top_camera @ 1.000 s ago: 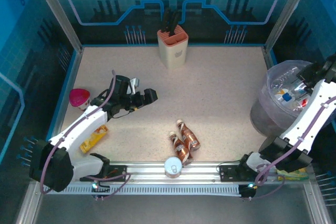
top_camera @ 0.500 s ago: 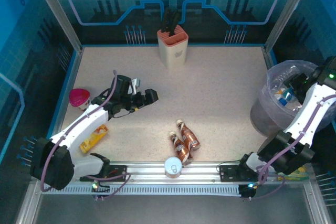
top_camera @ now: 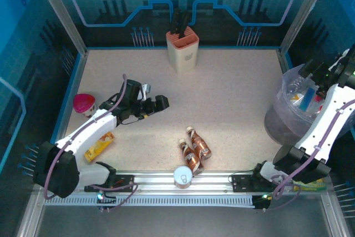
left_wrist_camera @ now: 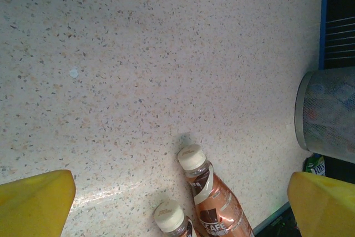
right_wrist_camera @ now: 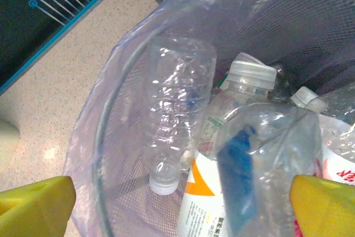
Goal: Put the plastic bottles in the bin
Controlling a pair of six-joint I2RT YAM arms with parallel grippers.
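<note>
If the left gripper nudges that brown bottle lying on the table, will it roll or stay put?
The brown bottle is round and lies on its side on the smooth table, so a sideways push would probably roll it. Its neighbour bottle lies close alongside and may stop it. The glossy sleeve looks slippery.

The bin [top_camera: 275,119] stands at the right edge of the table [top_camera: 233,92], with several bottles [right_wrist_camera: 180,109] piled inside it. Near the front centre two more bottles [top_camera: 200,146] lie side by side, touching, caps toward the back. A can [top_camera: 182,176] stands just in front of them at the front edge. The knife block [top_camera: 182,50] stands at the back centre. A lidded cup [top_camera: 84,104] sits at the left edge, with a packet [top_camera: 99,145] lying in front of it.
</note>
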